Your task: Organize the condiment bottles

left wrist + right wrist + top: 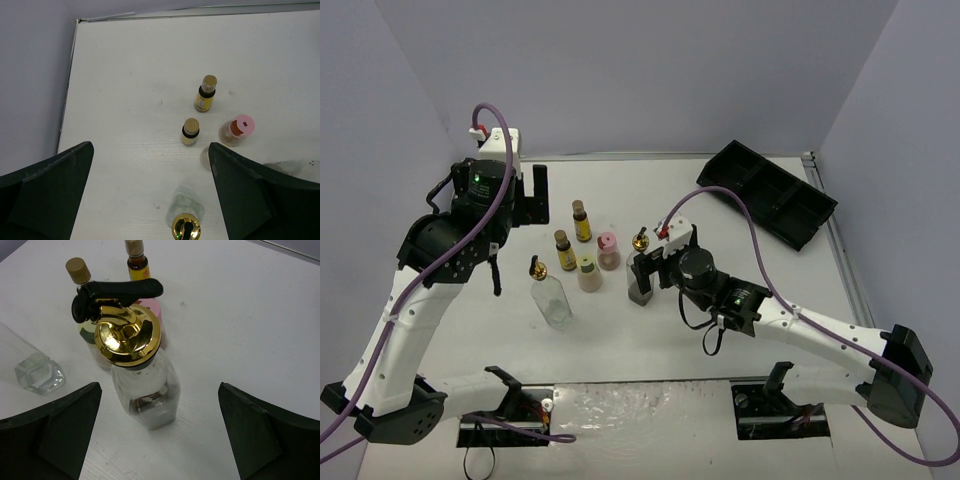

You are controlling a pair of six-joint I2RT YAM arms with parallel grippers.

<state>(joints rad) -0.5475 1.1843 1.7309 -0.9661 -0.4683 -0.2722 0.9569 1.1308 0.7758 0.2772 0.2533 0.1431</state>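
1. The white table (720, 330) carries all six condiment bottles (563, 250), upright in a loose cluster near its middle. Sorting looks barely begun.
2. The black tray (767, 192) lies at the far right, well apart from the cluster, with no bottle in it.
3. The left gripper (150, 146) hangs over the cluster's far-left side, jaws wide and holding nothing.
4. The right gripper (160, 387) has its jaws wide on either side of a clear glass bottle (146, 400) and is not gripping it.
5. The pink-capped bottle (609, 250) and cream-capped bottle (589, 273) stand just beside it and may crowd that grasp.
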